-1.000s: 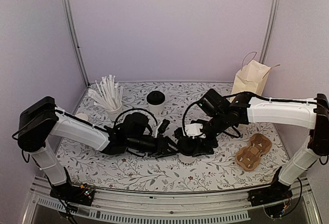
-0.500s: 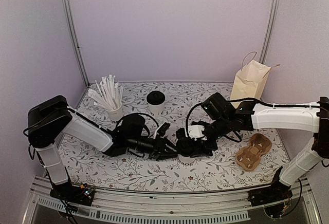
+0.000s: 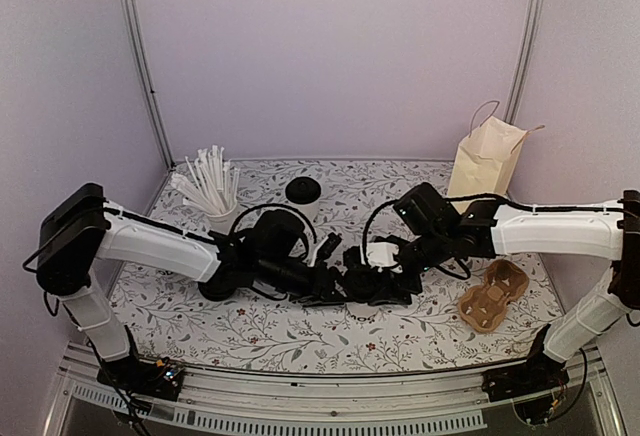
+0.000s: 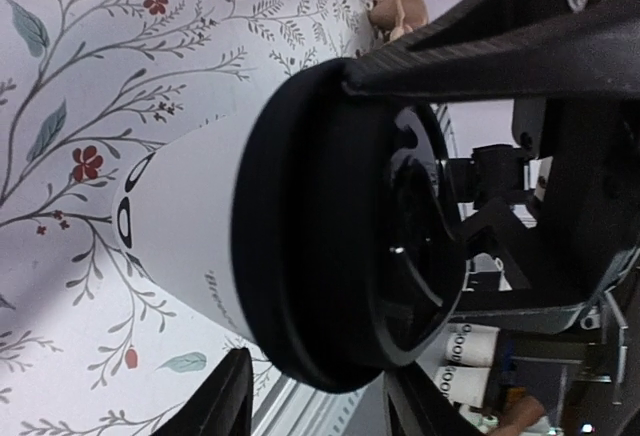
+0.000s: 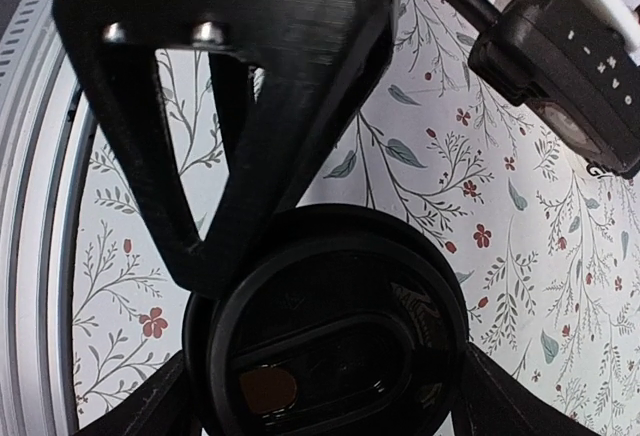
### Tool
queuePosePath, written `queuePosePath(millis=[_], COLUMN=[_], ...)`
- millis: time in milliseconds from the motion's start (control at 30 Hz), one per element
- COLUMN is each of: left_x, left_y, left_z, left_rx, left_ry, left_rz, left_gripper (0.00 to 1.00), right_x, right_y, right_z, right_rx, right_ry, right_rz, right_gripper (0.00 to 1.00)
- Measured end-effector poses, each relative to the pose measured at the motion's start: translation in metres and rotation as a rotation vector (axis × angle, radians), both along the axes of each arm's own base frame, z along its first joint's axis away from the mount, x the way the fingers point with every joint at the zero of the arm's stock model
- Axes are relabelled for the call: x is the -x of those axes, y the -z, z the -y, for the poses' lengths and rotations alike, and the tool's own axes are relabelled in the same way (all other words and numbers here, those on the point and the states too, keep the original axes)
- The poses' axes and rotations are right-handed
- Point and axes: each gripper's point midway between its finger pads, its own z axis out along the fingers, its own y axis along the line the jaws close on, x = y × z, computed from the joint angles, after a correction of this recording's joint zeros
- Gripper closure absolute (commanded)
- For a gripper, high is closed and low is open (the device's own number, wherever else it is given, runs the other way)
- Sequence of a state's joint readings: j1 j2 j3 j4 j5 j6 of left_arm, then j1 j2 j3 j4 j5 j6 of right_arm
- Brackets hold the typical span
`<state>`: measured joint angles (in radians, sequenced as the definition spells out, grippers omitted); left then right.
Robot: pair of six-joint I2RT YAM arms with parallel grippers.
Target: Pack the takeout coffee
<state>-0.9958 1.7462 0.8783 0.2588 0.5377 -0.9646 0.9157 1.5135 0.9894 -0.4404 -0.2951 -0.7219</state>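
Note:
The takeout coffee (image 3: 362,307), a white paper cup under a black lid, stands at the table's middle front with both grippers on it. My right gripper (image 3: 380,282) comes down from above. In the right wrist view its fingers press both sides of the lid (image 5: 335,346), so this gripper (image 5: 328,392) is shut on it. My left gripper (image 3: 337,284) reaches in from the left, rolled on its side. Its two fingertips (image 4: 236,388) straddle the lid's rim above the cup wall (image 4: 190,226). Contact there is not visible.
A second lidded cup (image 3: 303,193) stands at the back, next to a cup of white sticks (image 3: 214,194). A brown paper bag (image 3: 487,156) stands at the back right. A cardboard cup carrier (image 3: 492,296) lies front right.
The left gripper has stayed close to the cup's lid. The right gripper has settled slightly lower over the lid. The cup has stayed in place.

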Motion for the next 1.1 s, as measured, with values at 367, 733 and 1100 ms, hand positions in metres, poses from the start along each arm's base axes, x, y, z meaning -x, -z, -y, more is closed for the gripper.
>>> queuePosePath(millis=[367,733,1100], left_x=[-0.011,-0.019,-0.033], left_y=[-0.011,-0.029,-0.019], left_z=[-0.014,-0.018,-0.01], left_rx=[-0.147,-0.12,-0.075], left_ry=[-0.059,-0.101,-0.12], left_rz=[0.179,0.23,0.197], left_gripper=[0.47,0.46,0.49], right_x=[0.008,0.017,0.017], right_y=[-0.006,-0.01,-0.011], right_z=[-0.004,0.008,0.015], right_rx=[-0.004,0.04,0.062], right_ry=[0.038,0.053,0.071], right_rz=[-0.035,-0.079,-0.099], right_gripper=[0.01,0.01,0.01])
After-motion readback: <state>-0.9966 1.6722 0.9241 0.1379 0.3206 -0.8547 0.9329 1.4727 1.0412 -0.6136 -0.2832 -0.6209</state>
